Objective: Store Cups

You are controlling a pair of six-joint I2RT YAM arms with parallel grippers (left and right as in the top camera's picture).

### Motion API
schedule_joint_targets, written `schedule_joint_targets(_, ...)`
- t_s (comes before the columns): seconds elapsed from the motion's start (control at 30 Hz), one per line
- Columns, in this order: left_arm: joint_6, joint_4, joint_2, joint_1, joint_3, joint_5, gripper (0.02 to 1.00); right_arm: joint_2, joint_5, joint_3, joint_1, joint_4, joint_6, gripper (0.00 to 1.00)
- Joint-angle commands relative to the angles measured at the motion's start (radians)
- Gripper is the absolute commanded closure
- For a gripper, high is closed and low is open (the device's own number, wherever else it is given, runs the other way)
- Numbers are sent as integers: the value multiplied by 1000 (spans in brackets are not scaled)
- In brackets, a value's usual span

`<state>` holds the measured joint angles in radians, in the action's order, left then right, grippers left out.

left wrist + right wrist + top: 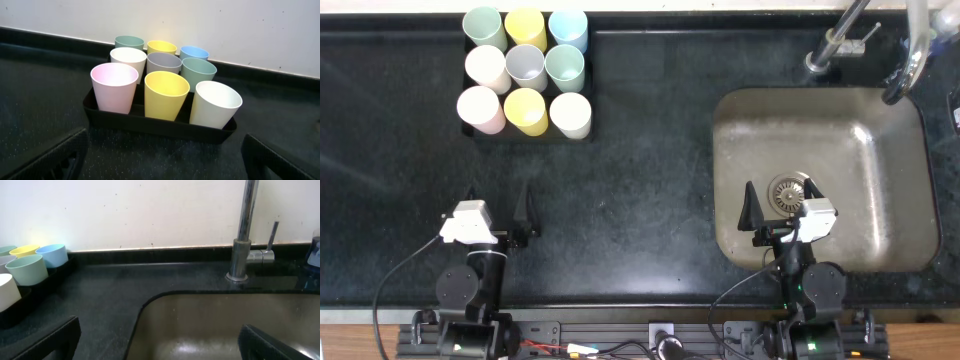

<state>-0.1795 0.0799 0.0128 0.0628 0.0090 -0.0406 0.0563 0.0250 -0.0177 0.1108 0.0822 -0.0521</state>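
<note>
Nine cups [526,66] upright in tray [150,125] on bench [640,200]. Left tool [500,195] wide open, empty. Right tool [782,195] likewise, over sink [880,190].

Left end effector [500,200] fingers spread apart; right end effector [782,200] likewise; both arms tucked low.

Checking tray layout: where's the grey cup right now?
The grey cup sits in the centre slot of the black tray, at the top view's upper left, between a white cup and a green cup.
</note>
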Motion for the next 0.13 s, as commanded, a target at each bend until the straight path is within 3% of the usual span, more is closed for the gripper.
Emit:
schedule_joint_targets(0.03,19,4,-10,-8,-1,3,20,-5,-6,13,-6,-5,-5,3)
schedule_joint_targets(0.13,19,4,-10,-8,-1,3,18,-5,-6,13,-6,-5,-5,5)
